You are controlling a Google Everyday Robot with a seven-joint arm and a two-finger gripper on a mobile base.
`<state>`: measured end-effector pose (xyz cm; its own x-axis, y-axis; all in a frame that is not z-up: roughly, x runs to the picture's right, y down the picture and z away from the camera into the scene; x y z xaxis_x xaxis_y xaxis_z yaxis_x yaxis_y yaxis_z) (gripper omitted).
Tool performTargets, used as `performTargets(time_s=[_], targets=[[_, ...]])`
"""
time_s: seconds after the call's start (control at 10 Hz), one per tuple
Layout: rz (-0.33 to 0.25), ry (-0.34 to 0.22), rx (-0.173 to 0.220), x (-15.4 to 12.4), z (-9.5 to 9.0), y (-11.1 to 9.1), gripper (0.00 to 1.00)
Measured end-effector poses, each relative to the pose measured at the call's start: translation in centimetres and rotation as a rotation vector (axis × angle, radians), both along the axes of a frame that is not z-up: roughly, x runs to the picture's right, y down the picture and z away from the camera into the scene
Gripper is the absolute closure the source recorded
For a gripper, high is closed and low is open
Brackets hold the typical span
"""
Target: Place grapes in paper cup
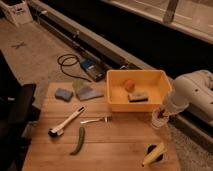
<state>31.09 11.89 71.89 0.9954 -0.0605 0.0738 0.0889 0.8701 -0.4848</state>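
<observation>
The white paper cup [158, 120] stands on the wooden table [115, 147], just right of the yellow tub's front corner. My gripper [161, 112] hangs from the white arm [192, 92] that comes in from the right, and it sits directly over the cup's mouth. A dark shape shows at the cup's rim under the gripper. I cannot tell whether that is the grapes, which otherwise are hidden.
The yellow tub [116, 95] holds an orange fruit [129, 84] and a dark block [137, 96]. A blue sponge [63, 93], grey cloth [88, 92], brush [66, 122], fork [95, 120] and green pepper [79, 140] lie to the left. Corn in a black holder [154, 153] stands at the front right.
</observation>
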Motion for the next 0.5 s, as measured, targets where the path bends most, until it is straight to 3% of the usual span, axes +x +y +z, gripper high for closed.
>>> performTargets(time_s=[0.2,0.5], targets=[[0.0,-0.013,-0.003,-0.8,0.7,0.1,0.29],[-0.012,-0.035,-0.008,-2.1,0.9,0.5,0.25]])
